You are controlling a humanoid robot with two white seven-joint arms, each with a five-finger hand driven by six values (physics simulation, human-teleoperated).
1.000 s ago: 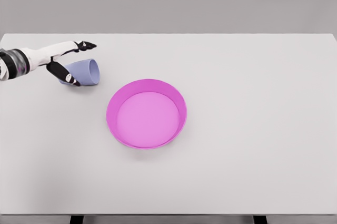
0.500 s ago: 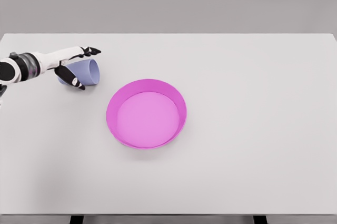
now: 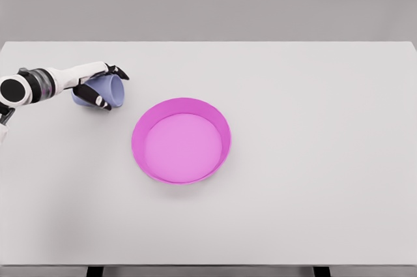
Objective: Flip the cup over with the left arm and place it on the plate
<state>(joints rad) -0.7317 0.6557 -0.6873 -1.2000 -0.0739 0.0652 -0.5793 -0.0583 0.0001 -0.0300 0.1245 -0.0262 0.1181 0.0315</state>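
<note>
At the left of the frame, the left hand [image 3: 98, 85] has its fingers [image 3: 121, 72] closed around the pale blue cup [image 3: 104, 90] lying sideways on the white table [image 3: 313, 127], upper left of the round magenta plate [image 3: 181, 140].

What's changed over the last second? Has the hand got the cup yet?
The left hand slid right along the cup, its fingers closing around it; a firm grip isn't clear yet. The cup still lies on its side, unlifted. The pink plate hasn't moved.

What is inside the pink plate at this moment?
Nothing: the plate shows only its bare pink floor. The cup lies on its side on the table, the left hand around it.
</note>
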